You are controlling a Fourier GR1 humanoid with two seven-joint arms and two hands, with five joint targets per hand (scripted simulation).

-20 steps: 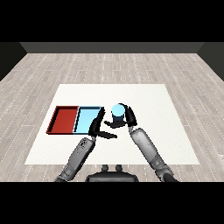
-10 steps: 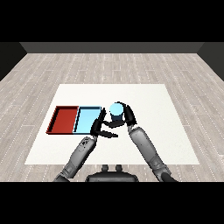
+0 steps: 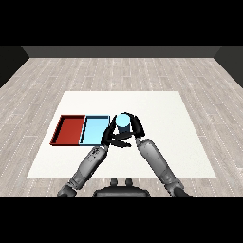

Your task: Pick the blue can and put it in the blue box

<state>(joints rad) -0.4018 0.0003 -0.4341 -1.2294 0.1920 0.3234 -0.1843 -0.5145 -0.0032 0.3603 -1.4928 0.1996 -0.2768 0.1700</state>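
— Leftward, that's where it has gone since a second ago: the blue can [image 3: 123,121] and the right hand [image 3: 134,127] holding it have slid toward the trays.

— Where's the can now?

— Just beside the light blue tray [image 3: 94,130], at its right edge, still outside it as far as I can see. It stands upright, long axis vertical, pale round top facing up.

— And the hands?

— Right hand's fingers are curled round the can. The left hand [image 3: 115,139] lies low in front of it, fingers stretched out and relaxed, holding nothing, close by the tray's near right corner.

— Any room to move?

— The red tray [image 3: 70,130] touches the blue one on its far left side. To the right of the hands the white table [image 3: 175,128] lies bare out to its edge.
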